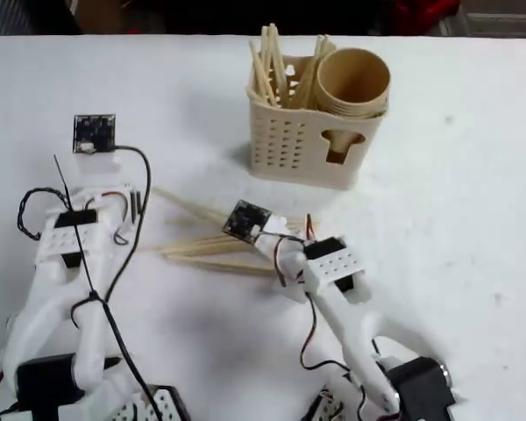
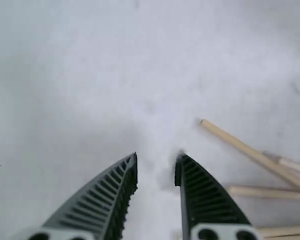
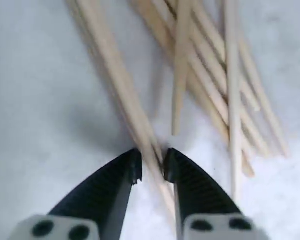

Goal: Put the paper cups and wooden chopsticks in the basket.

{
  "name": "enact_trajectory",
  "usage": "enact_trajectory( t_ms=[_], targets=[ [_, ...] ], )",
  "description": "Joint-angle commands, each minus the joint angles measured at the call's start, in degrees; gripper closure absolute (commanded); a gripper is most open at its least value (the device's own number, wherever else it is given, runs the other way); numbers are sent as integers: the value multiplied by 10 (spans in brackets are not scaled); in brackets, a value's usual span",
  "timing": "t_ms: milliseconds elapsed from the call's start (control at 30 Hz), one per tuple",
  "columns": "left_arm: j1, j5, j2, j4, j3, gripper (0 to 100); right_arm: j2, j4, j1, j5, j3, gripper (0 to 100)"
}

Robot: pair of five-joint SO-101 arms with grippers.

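Note:
A cream basket (image 1: 289, 145) stands at the back of the table, with stacked paper cups (image 1: 355, 83) and several wooden chopsticks (image 1: 272, 61) upright in it. Loose chopsticks (image 1: 202, 248) lie fanned on the table between the arms. My right gripper (image 3: 151, 165) is down on this pile, its fingers around at least two chopsticks that run between them. Several more chopsticks (image 3: 205, 75) lie just beyond. My left gripper (image 2: 157, 160) hovers low over bare table, open with nothing in it. Chopstick ends (image 2: 250, 152) lie to one side of it.
The table (image 1: 456, 228) is white. Black cables (image 1: 114, 272) trail over the left arm, and a small camera board (image 1: 94, 132) sits at its front. The right arm's camera board (image 1: 245, 219) hangs over the loose chopsticks.

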Motion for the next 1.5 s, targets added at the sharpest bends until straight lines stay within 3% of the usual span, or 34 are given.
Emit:
enact_trajectory(
  t_ms=[0,67,1000,1200,1367,1467],
  targets=[
    [-6,3,-26,-13,-3,858,-32,23,6,7,-10,948],
    [-5,3,-26,-13,-3,858,-46,30,7,5,-10,985],
    [-5,3,-26,-13,-2,858,-167,105,4,8,-9,980],
    [-3,3,-25,-13,-1,858,-162,100,-30,8,9,894],
    [-4,3,-25,-13,-1,858,-138,83,-52,8,10,981],
    [-4,3,-25,-13,-1,858,-122,58,-44,8,9,964]
  ],
)
